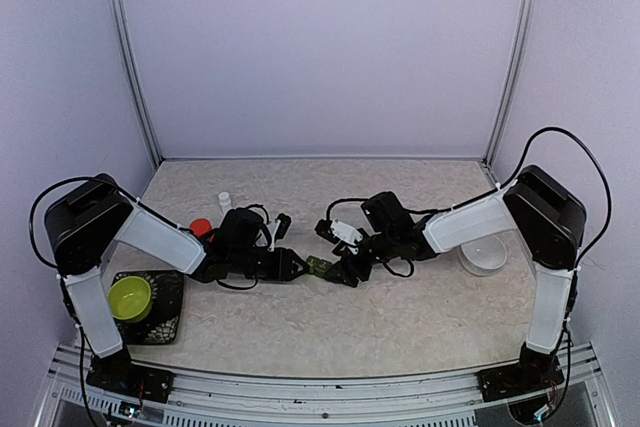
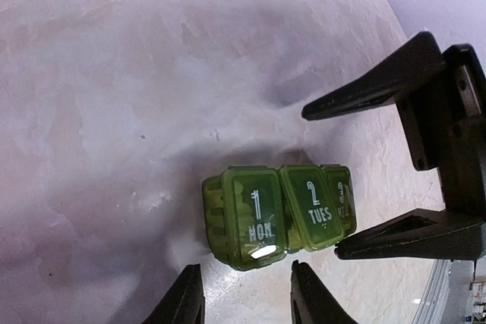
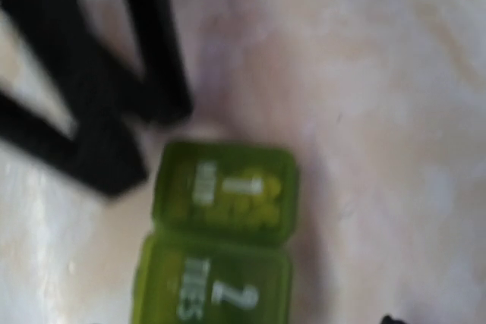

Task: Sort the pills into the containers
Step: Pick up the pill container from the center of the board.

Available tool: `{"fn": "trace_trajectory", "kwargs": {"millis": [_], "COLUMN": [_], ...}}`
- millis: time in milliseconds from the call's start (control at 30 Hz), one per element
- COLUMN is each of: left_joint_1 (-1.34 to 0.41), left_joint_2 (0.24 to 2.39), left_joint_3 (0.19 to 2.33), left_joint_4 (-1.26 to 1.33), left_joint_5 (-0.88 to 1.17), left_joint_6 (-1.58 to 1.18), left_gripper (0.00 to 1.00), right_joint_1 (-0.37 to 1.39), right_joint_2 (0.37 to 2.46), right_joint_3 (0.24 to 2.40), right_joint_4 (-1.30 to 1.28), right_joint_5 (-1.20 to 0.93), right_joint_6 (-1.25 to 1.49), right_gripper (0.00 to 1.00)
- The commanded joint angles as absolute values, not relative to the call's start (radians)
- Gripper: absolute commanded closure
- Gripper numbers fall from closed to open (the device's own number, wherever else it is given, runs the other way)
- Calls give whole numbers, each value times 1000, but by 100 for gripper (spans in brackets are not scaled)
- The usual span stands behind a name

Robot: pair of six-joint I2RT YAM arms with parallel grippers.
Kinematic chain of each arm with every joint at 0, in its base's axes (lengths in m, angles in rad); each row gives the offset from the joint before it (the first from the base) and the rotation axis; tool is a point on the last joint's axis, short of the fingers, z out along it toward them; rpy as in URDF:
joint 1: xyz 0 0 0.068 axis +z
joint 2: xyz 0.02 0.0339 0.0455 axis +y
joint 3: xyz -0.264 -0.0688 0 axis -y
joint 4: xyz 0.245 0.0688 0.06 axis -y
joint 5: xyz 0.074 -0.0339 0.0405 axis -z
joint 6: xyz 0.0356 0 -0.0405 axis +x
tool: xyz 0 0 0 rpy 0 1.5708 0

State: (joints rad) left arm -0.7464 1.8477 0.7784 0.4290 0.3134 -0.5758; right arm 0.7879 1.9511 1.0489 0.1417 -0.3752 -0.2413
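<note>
- The box lies flat on the table, between the two grippers and about mid-table.
- All three lids, marked 1 MON, 2 TUES and a third I cannot read, look shut.
- No loose pills show on the table. Pale lumps seem to sit under the lid of cell 1 in the right wrist view, but it is too blurred to be sure.
- My judgement: either the sorting is done and the lids are closed, or nothing is in yet. The pictures do not settle it.
- The left gripper is low at the MON end with its fingers spread and holding nothing. The box is just ahead of them.
- The right gripper is at the other end, also spread wide and holding nothing. One finger is just beside cell 3.
- A white bowl sits to the right.
- A lime bowl rests on a dark tray at the near left.
- A small bottle and a red cap stand behind the left arm.
- Nothing lies between the grippers and the box. The two are close enough to crowd each other.
</note>
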Motion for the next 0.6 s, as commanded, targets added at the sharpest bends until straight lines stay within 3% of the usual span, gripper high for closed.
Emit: {"fn": "trace_trajectory", "kwargs": {"millis": [0, 567], "left_joint_1": [-765, -770], "left_joint_2": [1860, 1860], "left_joint_3": [789, 724], "left_joint_4": [443, 558], "left_joint_5": [300, 317], "left_joint_6": [-586, -669], "left_gripper": [59, 57], "right_joint_1": [813, 828], "right_joint_2": [1927, 1957], "right_joint_3": [1102, 1025], "right_joint_4": [121, 124], "right_joint_5": [-349, -255], "right_joint_6": [-191, -176], "right_gripper": [23, 22]}}
